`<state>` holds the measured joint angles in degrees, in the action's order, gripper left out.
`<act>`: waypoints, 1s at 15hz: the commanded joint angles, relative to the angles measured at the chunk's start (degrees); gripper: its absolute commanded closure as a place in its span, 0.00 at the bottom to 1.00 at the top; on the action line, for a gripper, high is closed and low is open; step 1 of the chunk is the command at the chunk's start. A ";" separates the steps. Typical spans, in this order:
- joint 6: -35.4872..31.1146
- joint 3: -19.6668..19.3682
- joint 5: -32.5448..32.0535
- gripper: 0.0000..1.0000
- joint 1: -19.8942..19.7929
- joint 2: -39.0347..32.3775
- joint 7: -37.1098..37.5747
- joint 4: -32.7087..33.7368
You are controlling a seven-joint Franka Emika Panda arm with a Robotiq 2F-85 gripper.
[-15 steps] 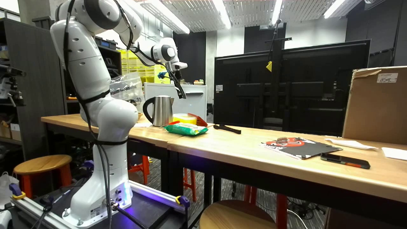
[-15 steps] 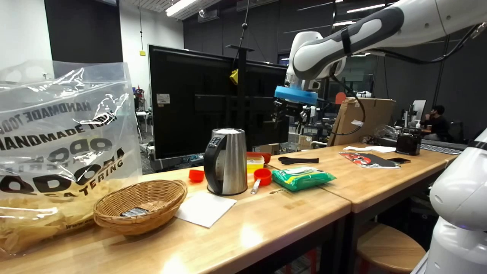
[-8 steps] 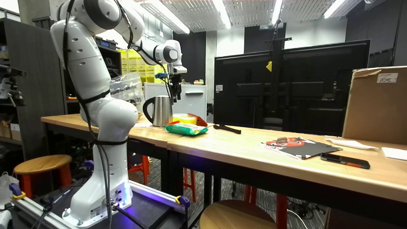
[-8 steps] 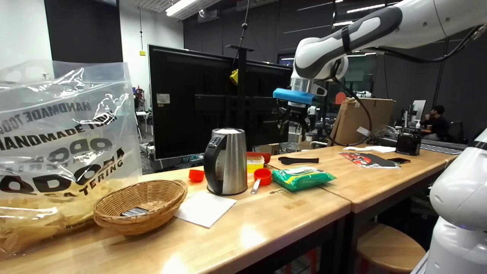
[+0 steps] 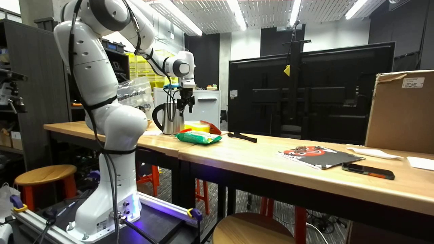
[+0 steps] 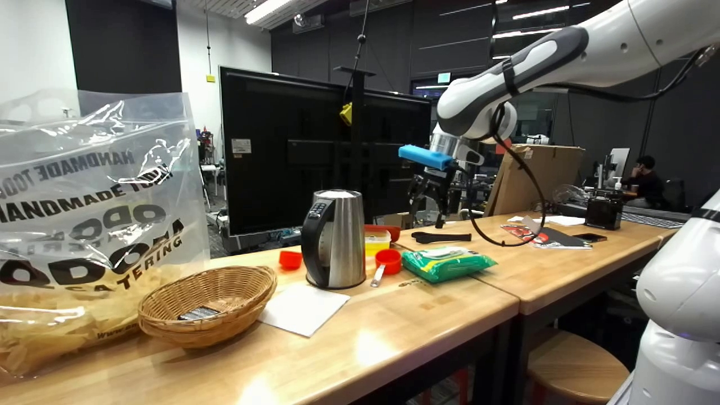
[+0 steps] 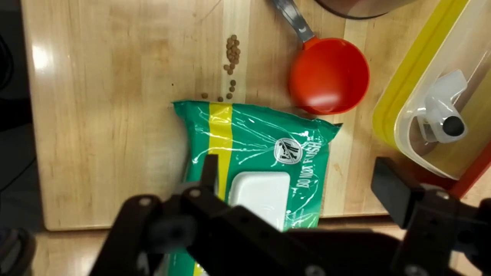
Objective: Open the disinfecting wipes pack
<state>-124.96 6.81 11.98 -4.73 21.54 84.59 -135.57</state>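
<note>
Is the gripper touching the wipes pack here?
Apart. In both exterior views the gripper hangs above the wipes pack, with a visible gap between them.

wipes pack [image 7: 249, 159] partly hidden, bag [image 6: 101, 225] cropped

Wht arm [image 5: 96, 76] w/ dk-grey trim [image 6: 575, 41] & rounded joints [image 5: 125, 125]; blk cables [image 5: 71, 44] run along it, blk straps [image 5: 120, 152] round it. Blk gripper [image 5: 186, 112], angular, w/ lt-grey screw heads [image 7: 145, 201]; bright-blue block [image 6: 424, 156] just above.
</note>
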 commanded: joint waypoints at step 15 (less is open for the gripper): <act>4.88 0.18 -5.19 0.00 2.48 3.73 7.66 -2.63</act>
<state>-120.37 8.39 7.00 -2.38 22.20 93.60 -135.59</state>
